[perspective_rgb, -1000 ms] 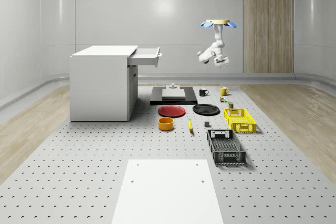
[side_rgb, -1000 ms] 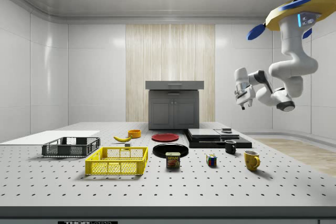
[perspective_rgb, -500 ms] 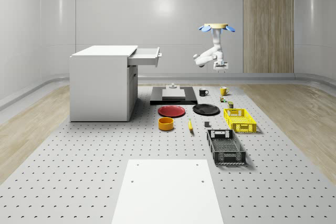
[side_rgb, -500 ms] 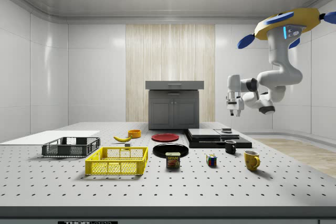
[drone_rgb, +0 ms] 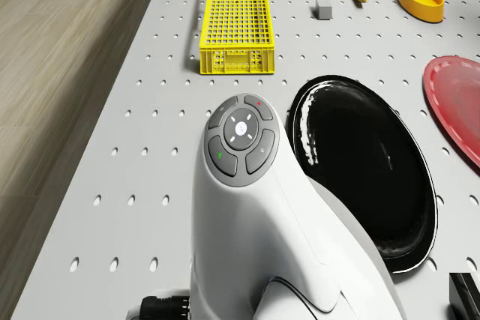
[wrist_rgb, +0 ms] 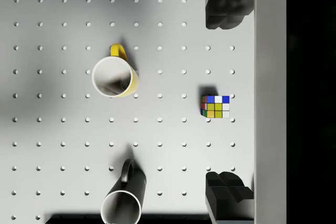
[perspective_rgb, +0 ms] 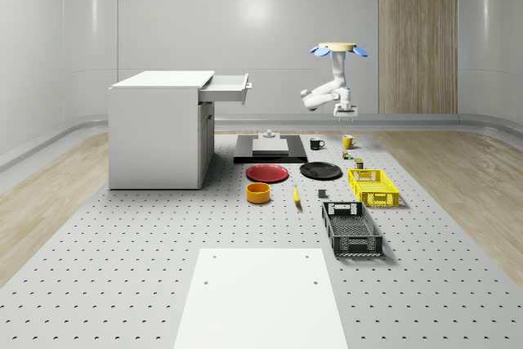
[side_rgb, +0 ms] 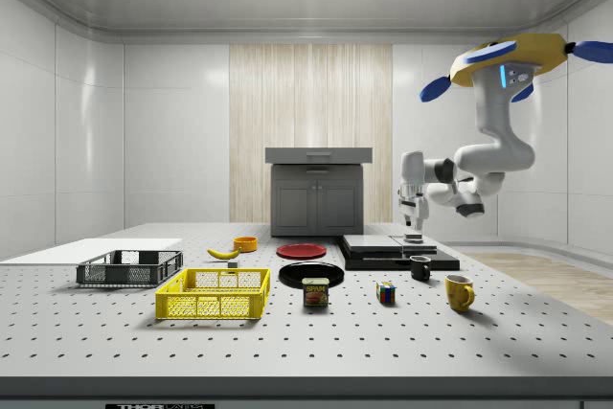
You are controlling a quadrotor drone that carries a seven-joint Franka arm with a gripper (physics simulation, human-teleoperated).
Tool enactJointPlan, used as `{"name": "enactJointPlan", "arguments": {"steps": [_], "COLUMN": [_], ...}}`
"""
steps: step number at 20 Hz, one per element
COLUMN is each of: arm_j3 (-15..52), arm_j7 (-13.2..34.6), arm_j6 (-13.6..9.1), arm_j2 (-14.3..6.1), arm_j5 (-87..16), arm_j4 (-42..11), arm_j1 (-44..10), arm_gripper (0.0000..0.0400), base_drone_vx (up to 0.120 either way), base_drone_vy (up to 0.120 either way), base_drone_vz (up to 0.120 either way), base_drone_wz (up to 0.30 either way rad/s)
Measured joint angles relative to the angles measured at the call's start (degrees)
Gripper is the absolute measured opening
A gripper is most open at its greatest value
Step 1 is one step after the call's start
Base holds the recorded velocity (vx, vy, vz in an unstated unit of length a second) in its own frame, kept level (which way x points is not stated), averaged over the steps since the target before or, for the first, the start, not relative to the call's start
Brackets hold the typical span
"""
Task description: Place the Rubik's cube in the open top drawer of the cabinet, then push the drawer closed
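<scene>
Perforated table point(wrist_rgb: 63, 129), upright Rubik's cube point(wrist_rgb: 216, 106) below parted fingertips point(wrist_rgb: 226, 6), drone point(perspective_rgb: 337, 47) overhead.

You have two mugs, yellow ceramic mug point(wrist_rgb: 114, 75) and black ceramic mug point(wrist_rgb: 123, 203); two plastic crates, yellow point(perspective_rgb: 373, 186) and black point(perspective_rgb: 351, 229); two round plates, red point(perspective_rgb: 267, 173) and black point(perspective_rgb: 320, 171).

Black plate point(drone_rgb: 367, 185): partly hidden behind the arm point(drone_rgb: 262, 222) in the drone view.
Red plate point(drone_rgb: 457, 106): cut off at the edge.
Black mug point(wrist_rgb: 123, 200): rim cropped — wrist view.
Rubik's cube point(perspective_rgb: 346, 155): tiny from afar — colours readable in the wrist view.
</scene>
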Motion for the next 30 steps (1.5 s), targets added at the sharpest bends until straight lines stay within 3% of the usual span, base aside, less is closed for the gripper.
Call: {"name": "enactJointPlan", "arguments": {"steps": [4,12,18,30], "arm_j3": [0.5,1.3,1.8,2.6], "arm_j7": [0.5,1.4,1.9,2.8], "arm_j6": [1.0,3.0,4.6,7.4], "arm_j2": [-1.2,-3.6,-5.2,-8.3], "arm_j5": [0.6,1.8,2.7,4.2], "arm_j4": [0.1,0.2,0.4,0.6], "arm_j1": [-0.6,-1.5,-2.1,-3.0], "arm_gripper": [0.0400,0.0400,0.0400,0.0400], "base_drone_vx": [0.010,0.120,0.080,0.003], "base_drone_vy": [0.000,0.000,0.000,-0.033], "base_drone_vz": [-0.120,-0.120,-0.013,-0.120], "base_drone_wz": [0.000,0.000,0.000,0.000]}}
